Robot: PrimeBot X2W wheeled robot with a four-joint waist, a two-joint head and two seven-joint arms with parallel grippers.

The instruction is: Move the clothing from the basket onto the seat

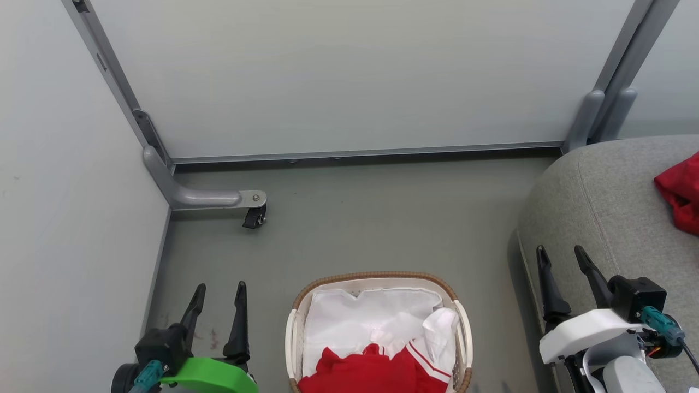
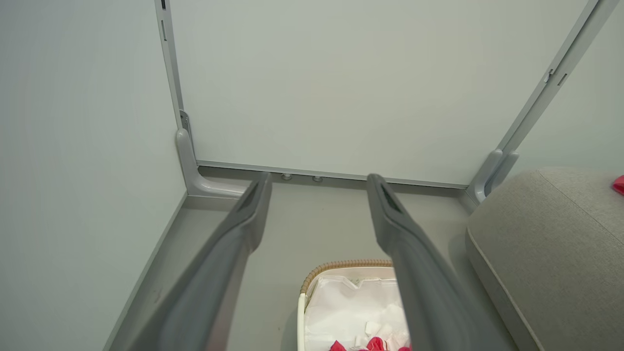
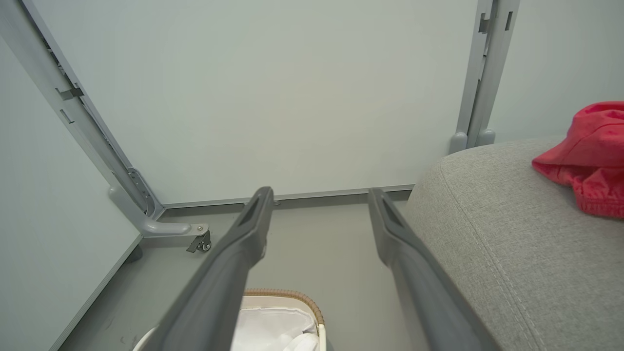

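A white basket (image 1: pixel 295 327) with a brown woven rim stands on the floor at the bottom centre, lined with white cloth. Red clothing (image 1: pixel 371 371) with white sleeves and striped trim lies in its near end. Another piece of red clothing (image 1: pixel 681 191) rests on the grey seat (image 1: pixel 600 207) at the right. My left gripper (image 1: pixel 221 289) hangs open left of the basket, holding nothing. My right gripper (image 1: pixel 562 254) is open over the seat's left edge, also holding nothing. The left wrist view shows the basket (image 2: pixel 304 292) below the left gripper (image 2: pixel 317 183); the right wrist view shows the red clothing (image 3: pixel 590 156) on the seat (image 3: pixel 512 234), right of the right gripper (image 3: pixel 319 195).
Pale partition panels close off the left and back, joined by grey metal posts. A grey foot with a black caster (image 1: pixel 254 218) sticks out onto the floor at the back left. Another post base (image 1: pixel 590 120) stands behind the seat. Grey floor lies between basket and panels.
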